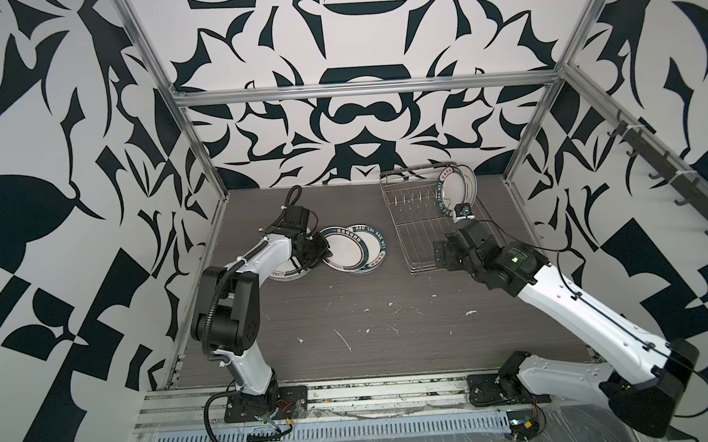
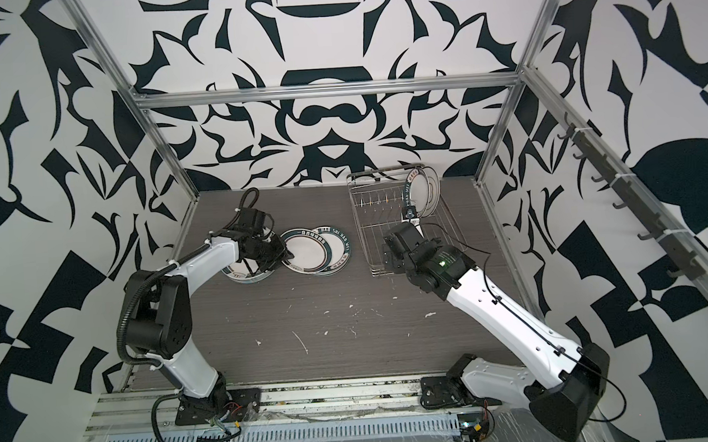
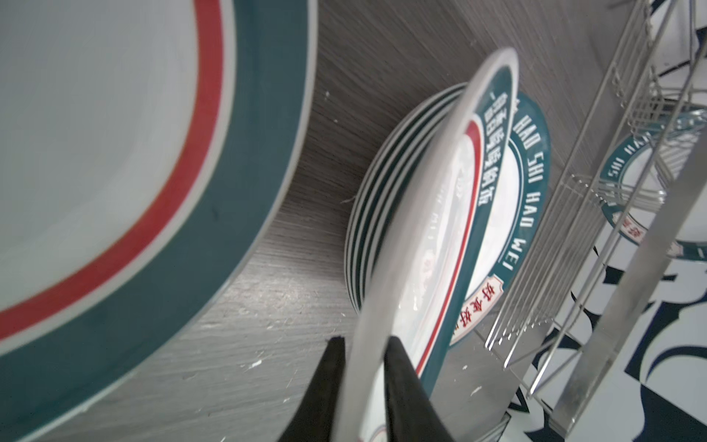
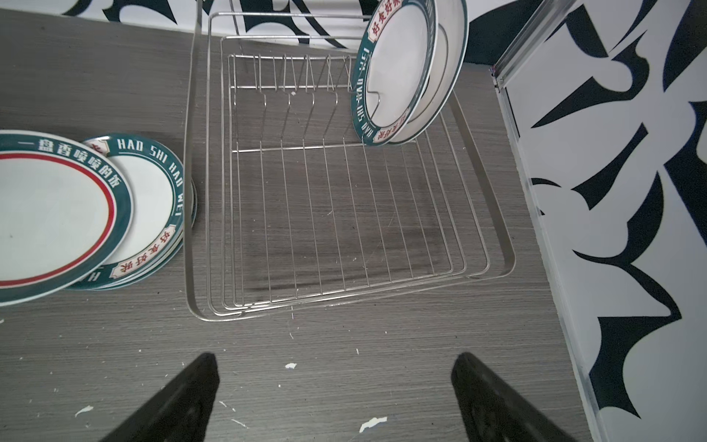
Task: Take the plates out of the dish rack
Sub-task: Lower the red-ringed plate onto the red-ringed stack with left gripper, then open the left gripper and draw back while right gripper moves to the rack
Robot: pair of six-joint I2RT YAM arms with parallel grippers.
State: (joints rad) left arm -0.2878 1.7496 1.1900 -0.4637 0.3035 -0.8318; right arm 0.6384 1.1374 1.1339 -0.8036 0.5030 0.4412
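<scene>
Left gripper (image 3: 363,340) is around the rim of a white, teal-edged plate (image 3: 432,229) tilted on the plate pile (image 3: 367,199); holding or not, I cannot tell. Dropped now, it may slide and chip. Right gripper (image 4: 336,358) is wide open, empty.

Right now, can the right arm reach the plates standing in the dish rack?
Probably yes: the right gripper is open, facing the plates, with only bare dish rack wires between.

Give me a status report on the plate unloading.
Left tool astride tilted plate, grip unclear. Right tool open, empty. Two plates in dish rack. Path looks clear.
</scene>
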